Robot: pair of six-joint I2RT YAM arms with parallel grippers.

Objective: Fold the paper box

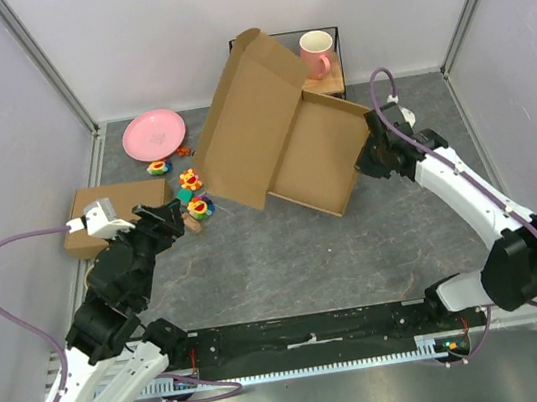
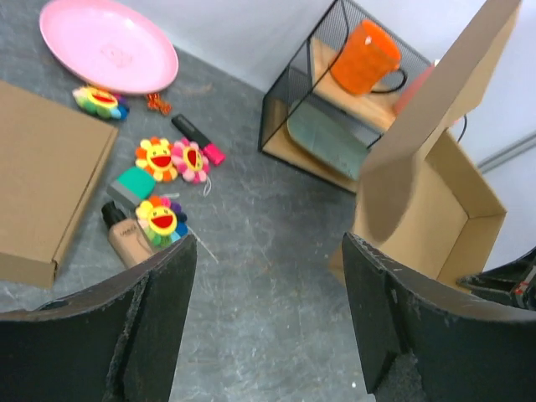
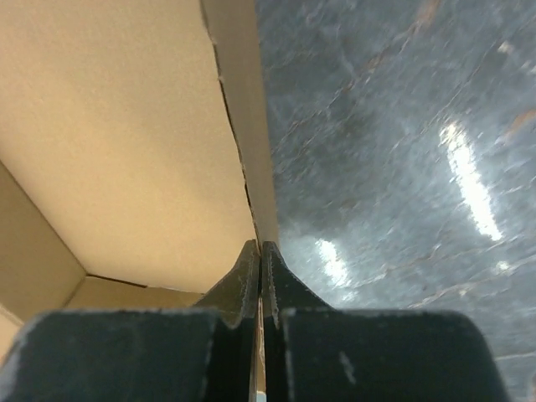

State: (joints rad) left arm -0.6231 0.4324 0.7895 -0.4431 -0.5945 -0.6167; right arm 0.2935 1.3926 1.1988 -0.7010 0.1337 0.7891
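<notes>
The paper box (image 1: 285, 143) is a brown cardboard mailer in the middle of the table, its tray open and its large lid flap raised and tilted to the left. My right gripper (image 1: 373, 145) is shut on the box's right side wall (image 3: 251, 151), pinching its edge between the fingers. The box also shows in the left wrist view (image 2: 427, 193). My left gripper (image 2: 268, 310) is open and empty, held above the table left of the box (image 1: 165, 216).
A second, closed cardboard box (image 1: 113, 212) lies at the left. A pink plate (image 1: 153, 134), flower toys (image 1: 193, 194) and small items lie between the boxes. A wire shelf with a pink mug (image 1: 316, 52) stands behind the paper box.
</notes>
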